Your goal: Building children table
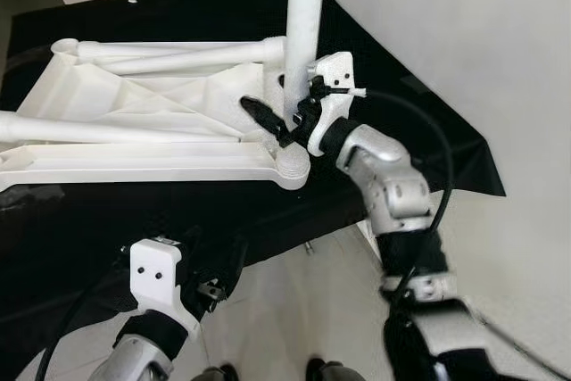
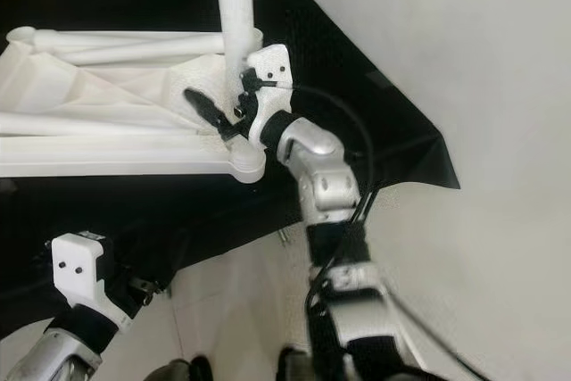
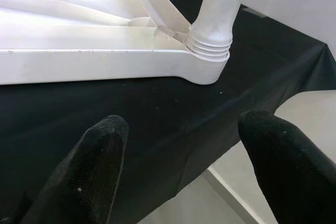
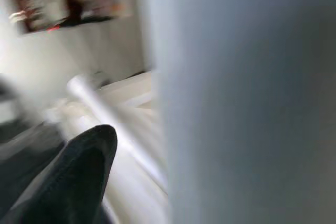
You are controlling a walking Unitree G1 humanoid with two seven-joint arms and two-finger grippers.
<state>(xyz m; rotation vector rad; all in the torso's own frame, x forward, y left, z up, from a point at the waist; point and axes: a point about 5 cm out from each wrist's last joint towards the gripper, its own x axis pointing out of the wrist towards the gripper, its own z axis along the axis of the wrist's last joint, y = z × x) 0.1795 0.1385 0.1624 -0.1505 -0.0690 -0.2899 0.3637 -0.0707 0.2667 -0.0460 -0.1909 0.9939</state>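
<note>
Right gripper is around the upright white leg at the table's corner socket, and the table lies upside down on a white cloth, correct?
Not quite: the cloth is black, not white, as the left eye view shows. The rest holds: the right gripper is around the upright white leg at the corner socket of the upside-down table.

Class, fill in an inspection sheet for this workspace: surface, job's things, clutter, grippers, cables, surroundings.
Surface: black cloth over a raised surface.
Job's things: white tabletop lying underside up; upright leg standing in its corner socket; other legs lying across it.
Clutter: nothing seen.
Grippers: right gripper around the upright leg, well above its base; left gripper open, low before the cloth's edge.
Cables: black cable looping along the right arm.
Surroundings: white wall, pale floor.
</note>
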